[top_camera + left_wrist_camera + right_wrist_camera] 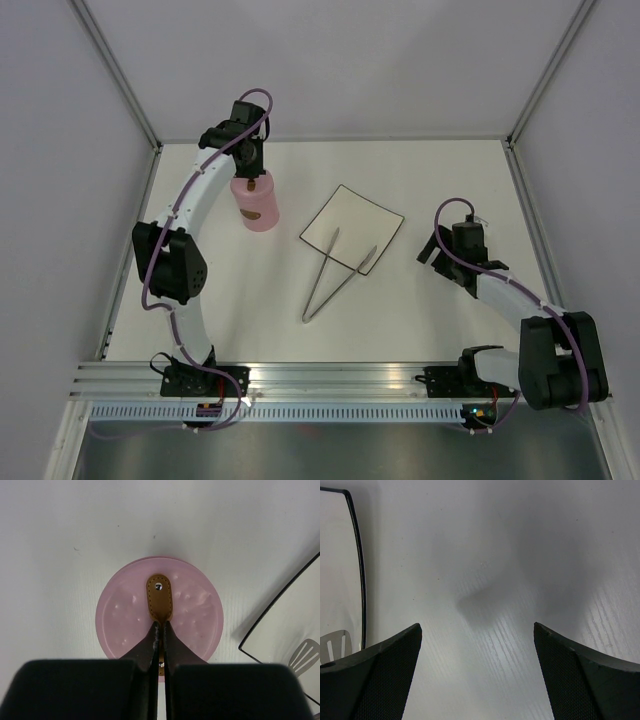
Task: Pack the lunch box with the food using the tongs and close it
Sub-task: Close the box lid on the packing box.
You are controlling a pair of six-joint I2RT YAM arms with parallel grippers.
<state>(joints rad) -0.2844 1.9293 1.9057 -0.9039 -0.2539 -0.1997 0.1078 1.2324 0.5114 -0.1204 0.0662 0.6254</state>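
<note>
The pink lunch box (256,207) stands upright at the back left of the table. Its round pink lid (125,610) lies over it. My left gripper (160,626) comes down from above and is shut on the lid's brown handle (159,596); in the top view this gripper (248,176) hides part of the lid. The silvery tongs (329,277) lie in a narrow V with their tips on the white plate (355,222). My right gripper (477,630) hangs open over bare table to the right of the plate. The food is out of view.
The plate's dark-rimmed edge (280,615) lies just right of the lunch box, with one slotted tongs tip (306,656) on it. The same plate (337,565) and a tongs tip (334,645) show left of the right gripper. Grey walls enclose the table.
</note>
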